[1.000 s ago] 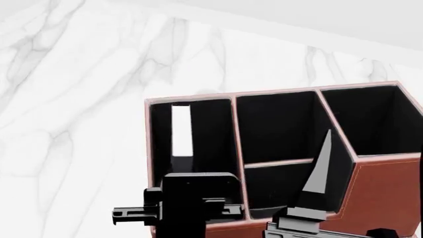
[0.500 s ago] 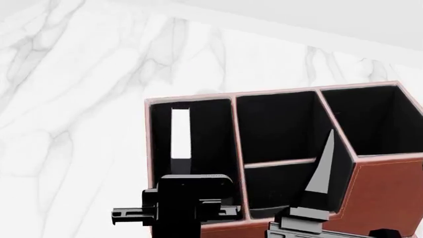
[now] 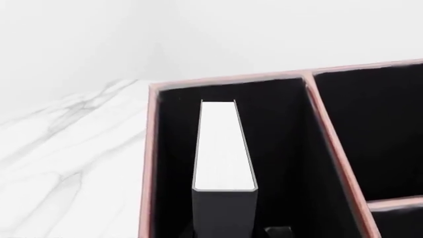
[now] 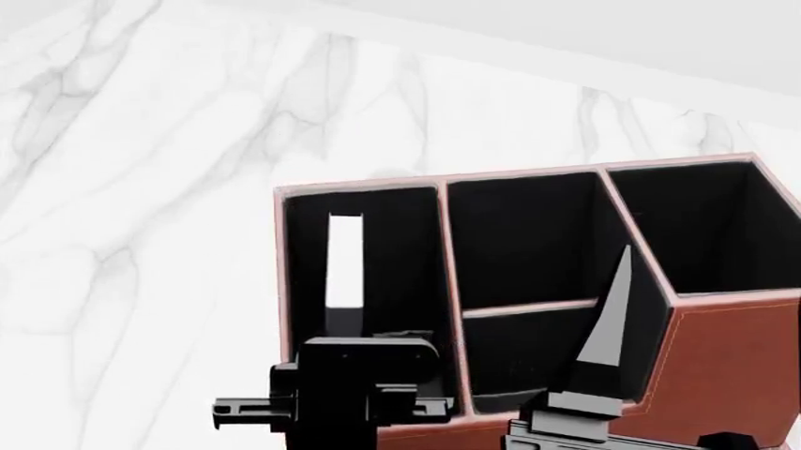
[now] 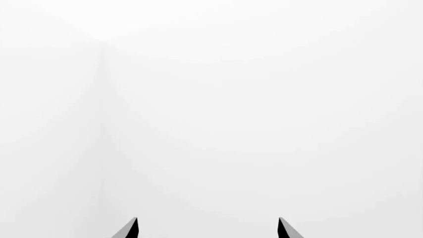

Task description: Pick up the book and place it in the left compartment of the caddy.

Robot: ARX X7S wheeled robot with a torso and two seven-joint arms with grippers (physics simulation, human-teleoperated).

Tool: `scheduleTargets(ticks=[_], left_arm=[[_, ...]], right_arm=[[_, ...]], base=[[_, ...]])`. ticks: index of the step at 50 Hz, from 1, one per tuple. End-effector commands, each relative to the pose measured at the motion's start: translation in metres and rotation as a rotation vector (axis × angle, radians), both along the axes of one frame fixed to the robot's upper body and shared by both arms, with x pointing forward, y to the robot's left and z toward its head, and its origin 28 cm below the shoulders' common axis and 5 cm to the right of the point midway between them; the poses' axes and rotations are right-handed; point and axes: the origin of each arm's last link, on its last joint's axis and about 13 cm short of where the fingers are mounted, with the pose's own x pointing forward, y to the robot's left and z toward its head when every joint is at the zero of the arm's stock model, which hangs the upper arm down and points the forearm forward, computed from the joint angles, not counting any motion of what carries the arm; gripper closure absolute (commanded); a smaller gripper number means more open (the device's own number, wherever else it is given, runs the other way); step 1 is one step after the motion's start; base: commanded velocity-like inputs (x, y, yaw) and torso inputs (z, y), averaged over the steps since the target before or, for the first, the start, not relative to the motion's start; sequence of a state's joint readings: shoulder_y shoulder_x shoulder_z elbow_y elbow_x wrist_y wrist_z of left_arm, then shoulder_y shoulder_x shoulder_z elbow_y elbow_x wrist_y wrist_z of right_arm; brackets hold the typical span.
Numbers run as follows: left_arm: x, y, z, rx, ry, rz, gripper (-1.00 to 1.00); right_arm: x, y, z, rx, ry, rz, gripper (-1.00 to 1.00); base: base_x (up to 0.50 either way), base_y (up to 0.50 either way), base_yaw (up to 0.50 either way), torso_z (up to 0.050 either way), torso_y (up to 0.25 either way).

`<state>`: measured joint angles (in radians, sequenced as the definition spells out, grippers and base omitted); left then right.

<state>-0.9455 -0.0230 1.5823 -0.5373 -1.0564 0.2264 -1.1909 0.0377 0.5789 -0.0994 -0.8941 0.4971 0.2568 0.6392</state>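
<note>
Book (image 3: 223, 163), black cover, white pages, upright in left compartment (image 3: 172, 163); left hand (image 4: 356, 375) grip unclear; right hand (image 5: 207, 229) apart.

The book's (image 3: 223, 148) lower part is cut off in the left wrist view; the left tool's (image 4: 363, 352) fingers hide behind its body, and the caddy (image 4: 738, 366) runs past the head view's edge

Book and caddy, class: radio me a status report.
Book upright inside left compartment of caddy. Left gripper's hold hidden. Right gripper open, empty. Nothing in the way.
</note>
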Motion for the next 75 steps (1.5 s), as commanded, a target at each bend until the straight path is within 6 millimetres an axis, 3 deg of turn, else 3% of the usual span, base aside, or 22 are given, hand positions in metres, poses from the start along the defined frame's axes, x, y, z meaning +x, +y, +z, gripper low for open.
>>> scheduleTargets(ticks=[1,25,26,61,75], left_arm=[[0.003,-0.008,0.009,-0.067,-0.033,-0.052,1.00],[0.004,-0.005,0.005,-0.064,-0.018,-0.064,1.00],[0.004,-0.005,0.005,-0.063,-0.018,-0.064,-1.00],[0.006,-0.006,0.009,-0.068,-0.030,-0.068,-1.00],[0.003,-0.013,0.023,-0.091,-0.081,-0.104,-1.00]], right_arm=[[0.001,-0.002,0.000,-0.006,-0.015,-0.014,-1.00],[0.001,-0.002,0.001,-0.006,-0.017,-0.012,-1.00],[0.001,-0.001,0.001,-0.006,-0.018,-0.012,-1.00],[0.002,-0.001,0.000,-0.008,-0.017,-0.008,-1.00],[0.001,-0.001,0.001,-0.011,-0.019,-0.010,-1.00]], base=[[0.00,0.00,0.00,0.000,0.000],[0.00,0.00,0.00,0.000,0.001],[0.00,0.00,0.00,0.000,0.000],[0.00,0.00,0.00,0.000,0.000],[0.00,0.00,0.00,0.000,0.000]])
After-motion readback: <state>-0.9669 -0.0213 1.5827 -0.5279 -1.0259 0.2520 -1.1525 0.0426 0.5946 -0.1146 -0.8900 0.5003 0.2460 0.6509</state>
